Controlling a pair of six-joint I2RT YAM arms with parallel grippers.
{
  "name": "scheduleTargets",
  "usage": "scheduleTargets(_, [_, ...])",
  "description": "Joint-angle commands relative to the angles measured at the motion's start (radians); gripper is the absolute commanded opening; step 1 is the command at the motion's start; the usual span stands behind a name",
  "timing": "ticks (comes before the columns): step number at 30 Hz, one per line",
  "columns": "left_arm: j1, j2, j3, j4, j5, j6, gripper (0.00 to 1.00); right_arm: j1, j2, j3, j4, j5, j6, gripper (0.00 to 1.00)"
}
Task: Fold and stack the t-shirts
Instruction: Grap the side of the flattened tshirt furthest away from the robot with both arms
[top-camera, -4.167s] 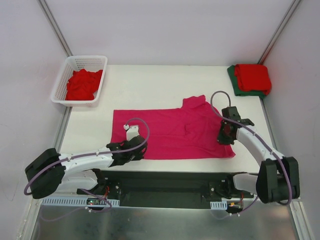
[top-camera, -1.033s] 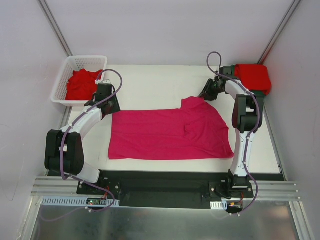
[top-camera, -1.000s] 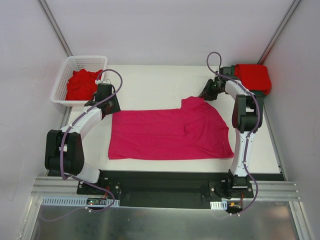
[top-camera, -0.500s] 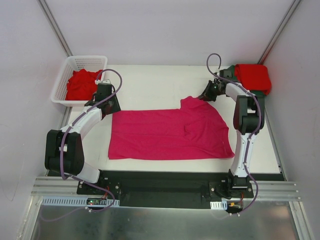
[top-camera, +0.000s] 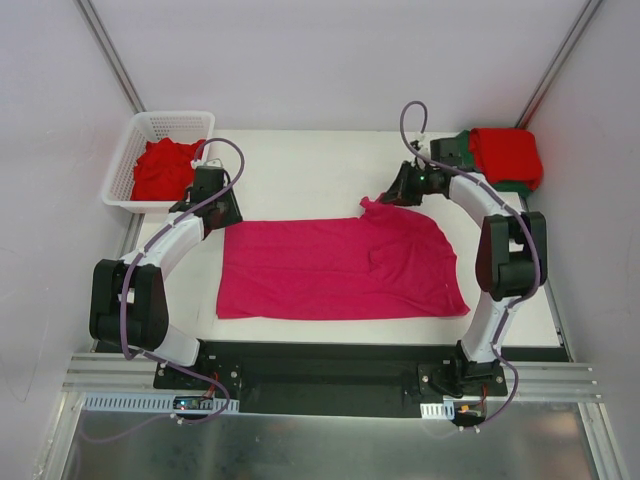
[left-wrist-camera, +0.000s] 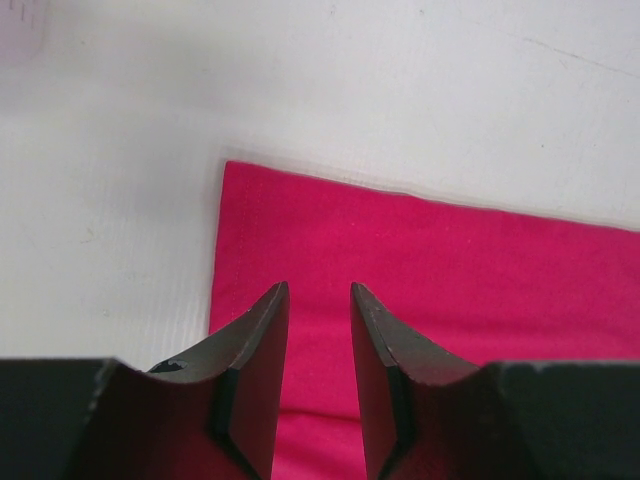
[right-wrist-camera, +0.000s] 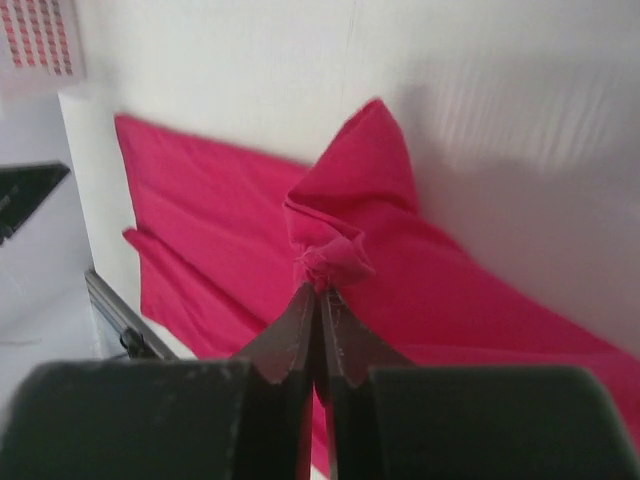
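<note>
The pink t-shirt (top-camera: 340, 270) lies flat in the middle of the table (top-camera: 300, 160). The right claw (right-wrist-camera: 318, 288) is pinched tight on a bunched-up bit of the shirt's far right corner. The left claw (left-wrist-camera: 318, 290) hangs over the far left corner, a little open, holding nothing. To fold well, I think the left claw should grab its corner first. Then both should lift together and pull evenly, so the cloth does not wrinkle.

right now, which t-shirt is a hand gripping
The magenta-pink t-shirt spread on the table; right hand pinches its far edge. The red ones lie untouched.
</note>
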Motion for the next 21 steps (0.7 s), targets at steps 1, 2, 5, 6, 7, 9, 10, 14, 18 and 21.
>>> scheduleTargets(1, [-0.008, -0.038, -0.002, 0.017, 0.011, -0.016, 0.31, 0.053, -0.122, -0.073, -0.115, 0.007, -0.087, 0.09])
scheduleTargets(2, [-0.008, -0.040, -0.002, 0.019, 0.009, -0.016, 0.31, 0.059, -0.139, -0.090, -0.141, 0.030, -0.094, 0.14])
scheduleTargets(5, [-0.008, -0.038, 0.001, 0.017, 0.013, -0.017, 0.31, 0.085, -0.198, -0.145, -0.209, 0.064, -0.123, 0.39])
scheduleTargets(6, [-0.008, -0.037, 0.000, 0.017, 0.013, -0.016, 0.31, 0.100, -0.213, -0.171, -0.224, 0.070, -0.134, 0.46])
scheduleTargets(7, [-0.008, -0.037, 0.000, 0.019, 0.014, -0.016, 0.31, 0.108, -0.237, -0.179, -0.255, 0.080, -0.134, 0.49])
scheduleTargets(9, [-0.008, -0.034, 0.000, 0.019, 0.017, -0.017, 0.30, 0.125, -0.258, -0.196, -0.281, 0.139, -0.163, 0.54])
scheduleTargets(10, [-0.008, -0.031, 0.003, 0.019, 0.017, -0.019, 0.30, 0.126, -0.265, -0.199, -0.292, 0.161, -0.163, 0.55])
scheduleTargets(14, [-0.007, -0.025, 0.003, 0.020, 0.026, -0.022, 0.29, 0.125, -0.268, -0.184, -0.292, 0.239, -0.151, 0.55])
scheduleTargets(18, [-0.008, -0.031, 0.000, 0.020, 0.023, -0.020, 0.29, 0.135, -0.247, -0.155, -0.293, 0.219, -0.149, 0.55])
scheduleTargets(21, [-0.008, -0.034, -0.002, 0.020, 0.023, -0.022, 0.29, 0.161, -0.239, -0.162, -0.281, 0.225, -0.181, 0.55])
